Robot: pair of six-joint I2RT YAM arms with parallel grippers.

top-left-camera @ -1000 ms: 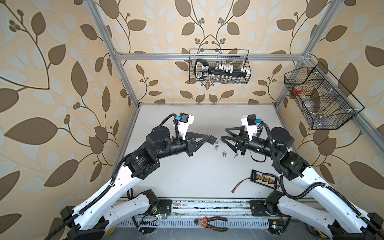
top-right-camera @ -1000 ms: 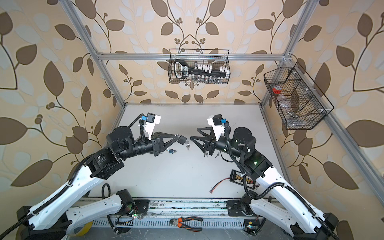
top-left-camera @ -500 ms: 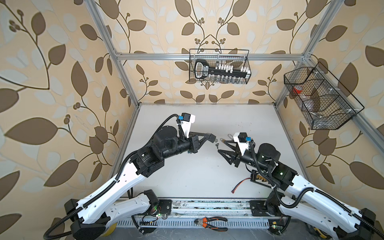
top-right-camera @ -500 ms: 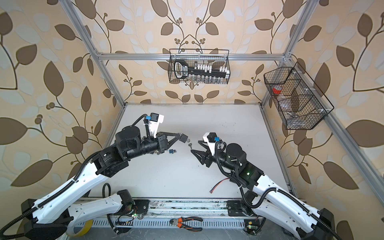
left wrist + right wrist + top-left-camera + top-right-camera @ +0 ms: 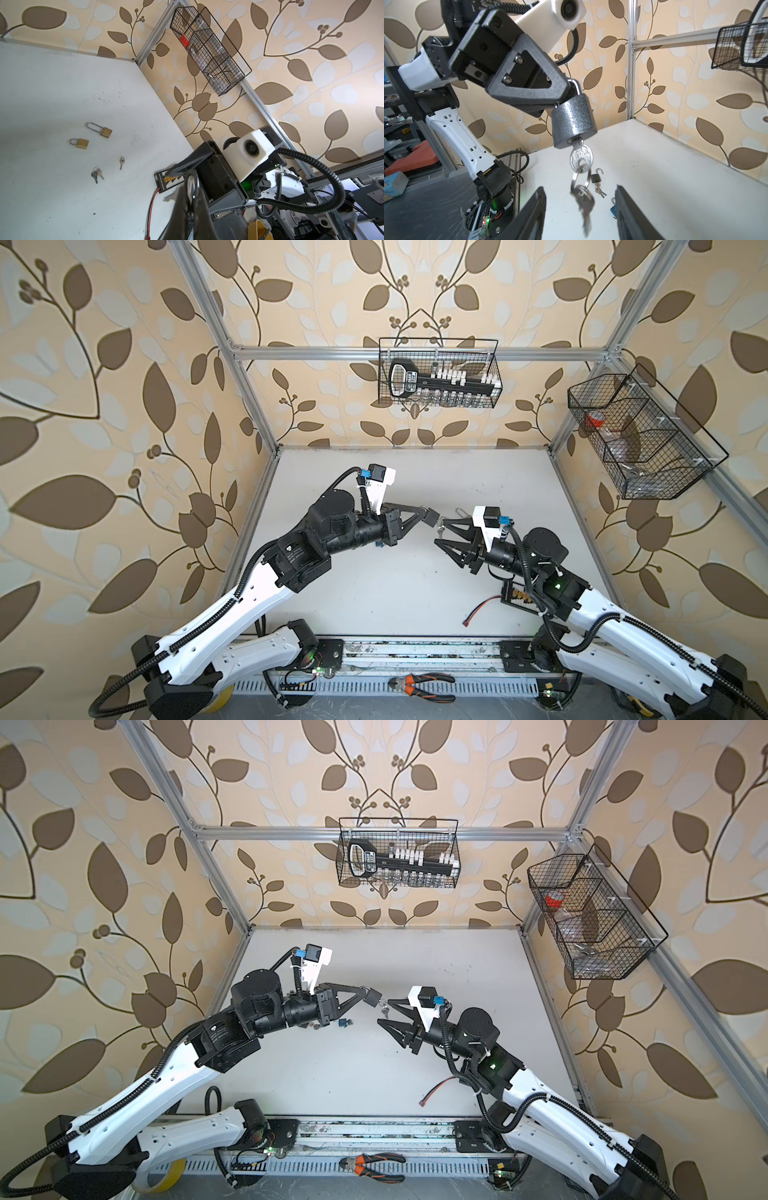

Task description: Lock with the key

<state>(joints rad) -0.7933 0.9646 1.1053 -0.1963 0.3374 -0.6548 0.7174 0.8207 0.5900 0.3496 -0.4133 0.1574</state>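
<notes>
Padlock [image 5: 574,122] with key [image 5: 581,154] — in left tool [image 5: 568,89]

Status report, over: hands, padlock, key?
Left hand shut on grey padlock shackle. Key in keyhole, spare key dangling. Right hand open near key, not gripping. Nothing blocking.

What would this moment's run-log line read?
left pincer: shut on grey padlock | key: in keyhole | right pincer: open, flanking dangling keys

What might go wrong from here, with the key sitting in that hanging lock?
1. The right gripper, jaws open, straddles the dangling spare key, not the inserted key. Closing there might grab the wrong one and yank the lock.
2. The left gripper pinches the grey padlock only by its shackle, so twisting the key may swing the body instead of turning it.
</notes>
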